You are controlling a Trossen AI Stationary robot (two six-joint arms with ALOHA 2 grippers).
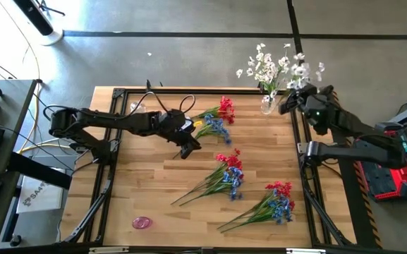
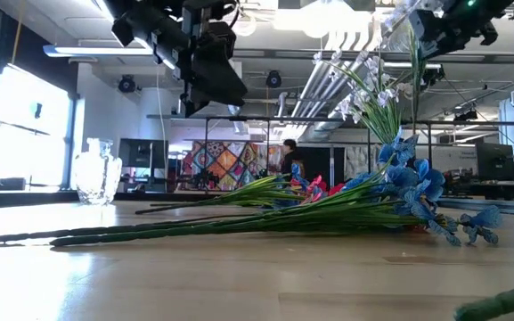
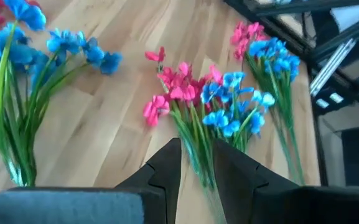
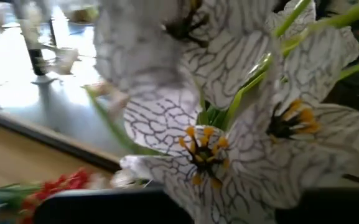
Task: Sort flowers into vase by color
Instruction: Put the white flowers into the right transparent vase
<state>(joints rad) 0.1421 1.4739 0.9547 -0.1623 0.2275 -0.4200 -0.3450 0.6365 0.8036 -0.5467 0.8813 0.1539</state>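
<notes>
Three bunches of flowers lie mid-table, with bare wood around them. White flowers stand in the vase at the far edge. The left gripper hangs narrow, holding nothing. I cannot tell about the right gripper.

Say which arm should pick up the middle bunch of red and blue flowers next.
Left. Its claw hangs over the table, next to the middle bunch. The right claw is up at the white flowers in the vase.
</notes>
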